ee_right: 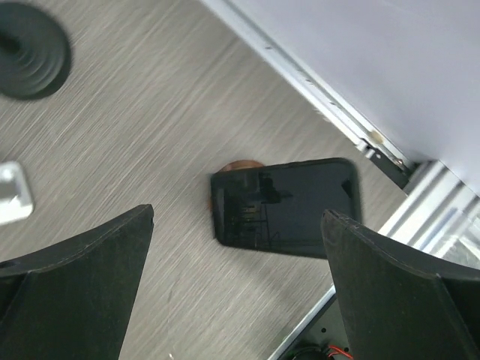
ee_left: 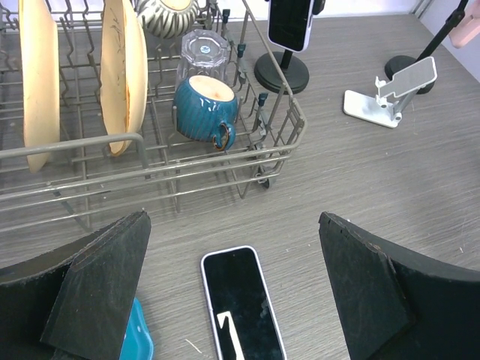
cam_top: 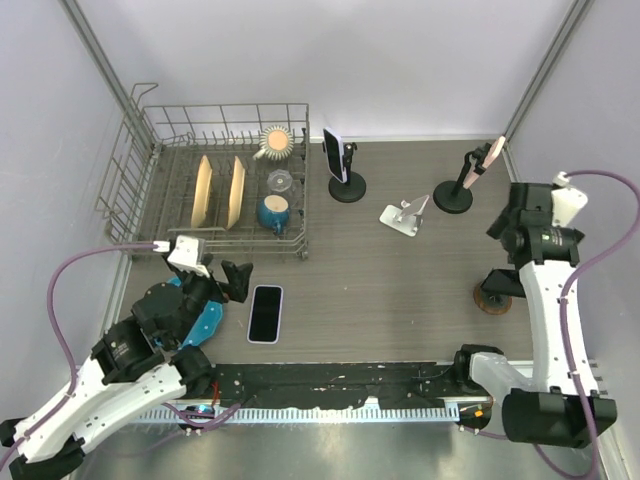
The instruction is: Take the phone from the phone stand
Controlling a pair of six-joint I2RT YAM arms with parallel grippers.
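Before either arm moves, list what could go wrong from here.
1. The mounted phone stands close beside the dish rack; a reach could clip the rack or tip its round-based stand.
2. The pink phone sits high on a thin-stemmed stand; a sideways pull may topple it.
3. The black phone rests on a stand with a round brown base near the edge of the table; a nudge could slide it off.

The rack (cam_top: pixel 230 243), back left, holds plates (cam_top: pixel 203 190), a mug (cam_top: pixel 274 212) and a glass (cam_top: pixel 280 182). The near phone (cam_top: pixel 265 313) lies flat before it. Right of the rack, in a row, are the left stand (cam_top: pixel 347 187) bearing the upright phone (cam_top: pixel 333 155), the mid stand (cam_top: pixel 405 217), and the right stand (cam_top: pixel 453 196) bearing the tilted phone (cam_top: pixel 492 155). The far phone (cam_top: pixel 500 282) rests on a round-based stand at the right edge.
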